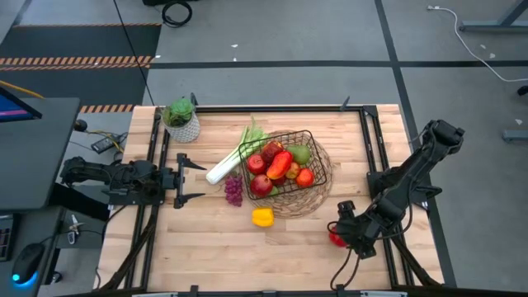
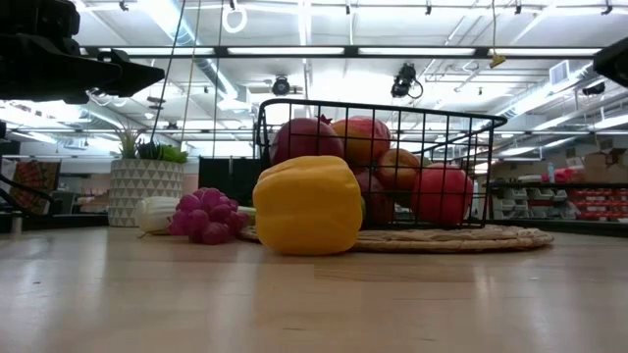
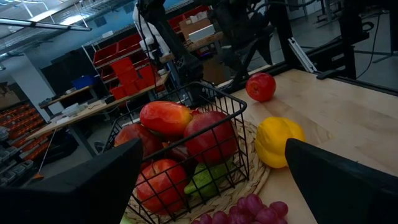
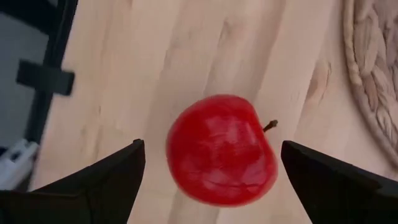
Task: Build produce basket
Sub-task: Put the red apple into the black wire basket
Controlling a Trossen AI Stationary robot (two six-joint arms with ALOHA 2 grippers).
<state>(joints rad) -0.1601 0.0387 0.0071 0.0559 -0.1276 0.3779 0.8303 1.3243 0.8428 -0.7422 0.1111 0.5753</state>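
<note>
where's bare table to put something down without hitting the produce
Free: the near strip of table in front of the yellow pepper, and the far right corner beyond the basket. Crowded: left of the basket, where leek and grapes lie near the open left gripper. The right gripper hovers over a red apple.

The basket (image 3: 205,134) on its wicker base holds red apples (image 3: 163,118) and a green pear (image 3: 208,180). A yellow pepper (image 3: 277,142) lies just beside the base, grapes (image 3: 239,210) near it. One apple (image 3: 260,86) sits apart on the table (image 3: 348,118).
</note>
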